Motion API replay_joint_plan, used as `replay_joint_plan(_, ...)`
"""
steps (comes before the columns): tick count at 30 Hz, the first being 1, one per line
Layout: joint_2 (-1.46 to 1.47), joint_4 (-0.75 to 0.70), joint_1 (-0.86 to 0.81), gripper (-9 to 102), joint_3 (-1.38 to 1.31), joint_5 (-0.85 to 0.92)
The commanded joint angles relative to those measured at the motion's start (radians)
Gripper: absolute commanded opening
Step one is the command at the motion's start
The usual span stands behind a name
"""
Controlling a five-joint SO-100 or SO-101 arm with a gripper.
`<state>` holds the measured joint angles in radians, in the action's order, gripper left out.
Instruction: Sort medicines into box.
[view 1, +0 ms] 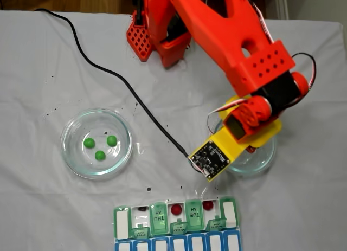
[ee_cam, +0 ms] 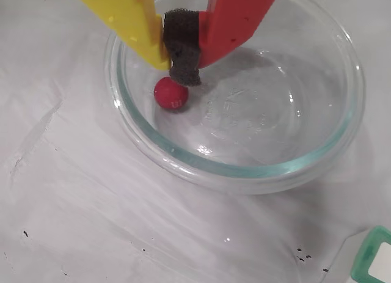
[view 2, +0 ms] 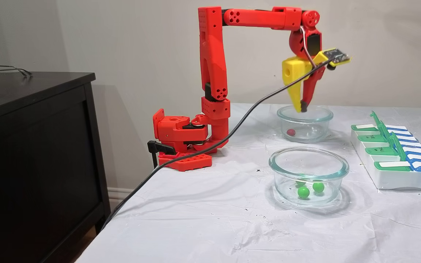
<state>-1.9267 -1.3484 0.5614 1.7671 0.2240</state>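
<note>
Fixed view from above: three green balls (view 1: 100, 146) lie in the left bowl (view 1: 70, 153); two red ones (view 1: 176, 209) sit in the box (view 1: 120, 224) at bottom centre.

Wrist view: the gripper (ee_cam: 182, 63), closed and empty, hangs above a red ball (ee_cam: 171, 93) at upper centre.

Side view: the gripper tips sit at the far bowl (view 2: 320, 117) rim.

The red ball (ee_cam: 171, 93) looks glossy and smooth, as do the green balls (view 1: 100, 145). Both bowls are clear, shiny glass: the one under the arm (ee_cam: 244, 167) and the other (view 2: 308, 166). The gripper (ee_cam: 183, 63) has matt plastic fingers, one yellow, one red, with dark spongy foam pads (ee_cam: 185, 58). The pill organizer (view 2: 389, 179) is white plastic with translucent green lids (view 1: 158, 218). A wrinkled white sheet (view 2: 203, 219) covers the table. The cabinet (view 2: 31, 146) looks like dark matt wood.
</note>
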Motion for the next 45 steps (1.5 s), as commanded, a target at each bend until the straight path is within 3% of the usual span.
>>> replay_joint_plan(1, -0.014, 0.006, 0.011, 0, -0.012, -0.009)
replay_joint_plan(25, 0.107, -0.031, 0.086, 21, 0.043, -0.002)
replay_joint_plan(45, 0.166, -0.049, 0.124, 22, 0.061, 0.008)
